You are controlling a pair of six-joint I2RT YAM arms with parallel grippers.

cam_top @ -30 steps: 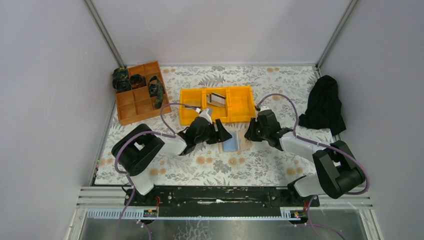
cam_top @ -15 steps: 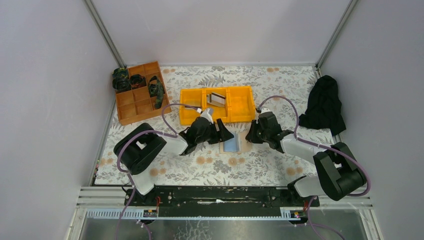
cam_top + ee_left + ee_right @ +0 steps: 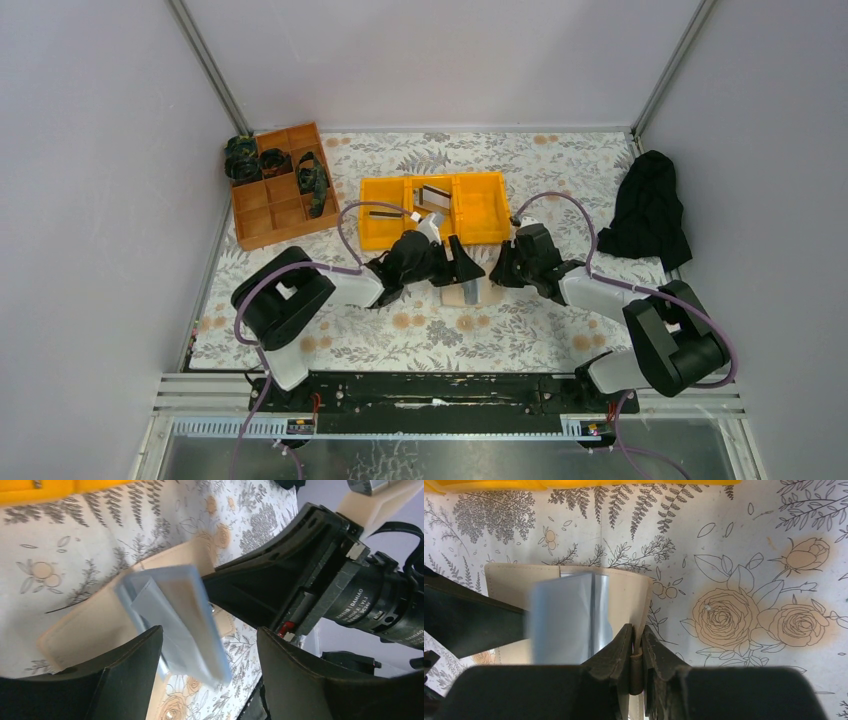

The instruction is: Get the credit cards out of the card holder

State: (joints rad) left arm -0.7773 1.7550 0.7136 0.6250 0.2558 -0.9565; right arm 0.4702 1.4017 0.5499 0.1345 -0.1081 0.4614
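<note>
Near the middle of the table (image 3: 560, 330) lies the card holder (image 3: 468, 293), open, with its tan side down on the flowery cloth. Its pale blue-grey see-through leaves (image 3: 175, 615) stand up from it, a bit blurred.

The left gripper (image 3: 210, 630) comes in from 9 o'clock. Its fingers are wide apart, one on each side of the raised leaves, and they squeeze nothing.

The right gripper (image 3: 636, 630) comes in from 3 o'clock. Its fingers are pressed together on the tan edge of the card holder.

At 12 o'clock from the card holder sits a yellow bin (image 3: 480, 235) with three parts. One silvery card (image 3: 433, 195) with a dark stripe lies in the middle part. A thin dark card (image 3: 381, 213) lies in the left part.

At 10 o'clock sits an orange-brown tray (image 3: 262, 222) with many small boxes. Dark bundles (image 3: 243, 158) fill some of its far boxes.

At 2 o'clock, by the wall, lies a black cloth (image 3: 650, 210).
</note>
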